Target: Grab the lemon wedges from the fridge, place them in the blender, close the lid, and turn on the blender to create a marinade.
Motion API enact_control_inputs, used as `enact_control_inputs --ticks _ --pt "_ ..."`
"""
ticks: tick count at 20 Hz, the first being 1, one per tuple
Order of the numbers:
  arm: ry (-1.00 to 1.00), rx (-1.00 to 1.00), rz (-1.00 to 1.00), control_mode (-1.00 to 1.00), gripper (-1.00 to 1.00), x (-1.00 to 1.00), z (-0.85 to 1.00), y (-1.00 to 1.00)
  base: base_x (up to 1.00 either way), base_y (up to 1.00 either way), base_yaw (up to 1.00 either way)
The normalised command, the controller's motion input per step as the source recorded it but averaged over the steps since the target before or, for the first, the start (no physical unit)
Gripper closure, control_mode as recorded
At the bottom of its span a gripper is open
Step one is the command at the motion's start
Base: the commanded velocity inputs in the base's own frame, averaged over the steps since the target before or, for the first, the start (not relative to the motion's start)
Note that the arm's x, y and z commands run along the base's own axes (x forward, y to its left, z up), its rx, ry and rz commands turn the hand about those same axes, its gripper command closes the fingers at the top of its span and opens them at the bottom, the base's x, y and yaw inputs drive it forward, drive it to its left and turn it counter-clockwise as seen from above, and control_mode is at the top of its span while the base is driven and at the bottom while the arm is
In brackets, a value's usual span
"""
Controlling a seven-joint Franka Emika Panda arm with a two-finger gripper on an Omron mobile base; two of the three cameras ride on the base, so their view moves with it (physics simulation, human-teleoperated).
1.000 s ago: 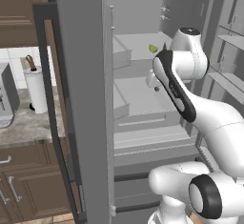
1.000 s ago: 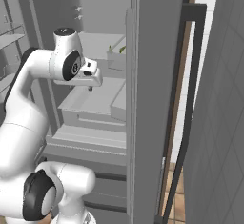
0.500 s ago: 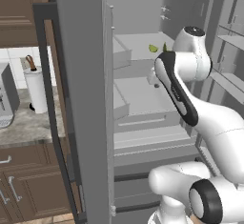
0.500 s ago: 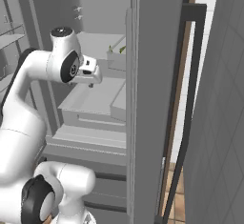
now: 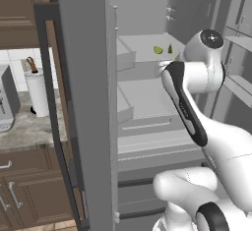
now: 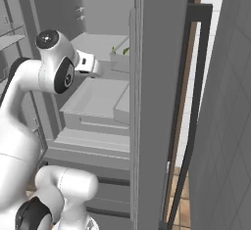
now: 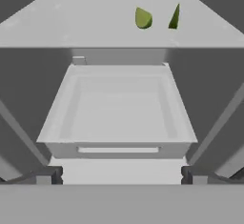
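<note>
Two yellow-green lemon wedges (image 7: 143,18) lie side by side on the upper shelf of the open fridge (image 5: 83,102), also seen as lemon wedges (image 5: 158,50) from the left base and lemon wedges (image 6: 126,51) from the right. My gripper (image 7: 121,176) is open with nothing between its fingertips (image 7: 47,175). It is inside the fridge, short of the wedges and below their shelf, facing a grey drawer (image 7: 119,108). The blender and the lid are out of view.
The open fridge doors stand on both sides of the arm, with door shelves (image 5: 236,85) close on the right. A counter (image 5: 29,127) to the left carries a white utensil canister (image 5: 38,90) and a grey appliance (image 5: 6,100).
The jaws have spread a little wider. The wrist has swung slightly toward the fridge's door-shelf side and the hand has edged up. The wedges have not moved.
</note>
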Motion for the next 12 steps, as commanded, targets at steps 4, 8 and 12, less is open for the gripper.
enact_control_inputs --ticks 4,8,12 --pt "-0.15 0.00 -0.12 -1.00 -1.00 0.25 0.53 -0.20 0.00 0.00 0.00" --pt "-0.06 0.04 -0.07 -1.00 -1.00 0.35 0.46 -0.51 0.00 0.00 0.00" --pt "0.03 0.05 -0.06 -1.00 -1.00 0.58 0.25 -0.32 0.00 0.00 0.00"
